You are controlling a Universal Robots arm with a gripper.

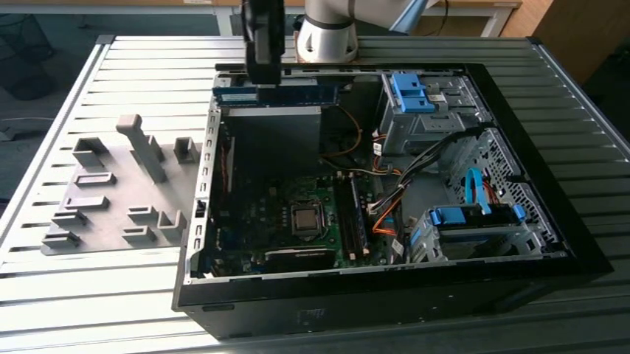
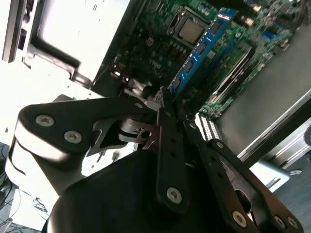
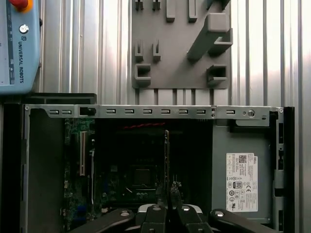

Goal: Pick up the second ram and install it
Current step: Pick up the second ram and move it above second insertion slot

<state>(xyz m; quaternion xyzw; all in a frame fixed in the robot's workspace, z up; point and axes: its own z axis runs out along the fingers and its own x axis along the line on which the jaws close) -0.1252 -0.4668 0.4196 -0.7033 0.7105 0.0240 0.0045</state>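
**Second ram clamped in hand above open case**

The hand (image 2: 163, 97) is closed tight on the second ram (image 2: 201, 46). The stick is gripped edgewise between the fingers and projects out past their tips. In the exterior view, hand and ram hang over the far wall of the computer case (image 1: 394, 295), with the stick level along that wall. The motherboard (image 3: 141, 174) lies inside the case. A grey fixture tray (image 1: 108, 192) sits on the surface (image 1: 147, 59) beside the case.

near end of second ram (image 2: 200, 47) hidden inside gripper (image 2: 163, 94), arm (image 1: 330, 33) cut off by top edge
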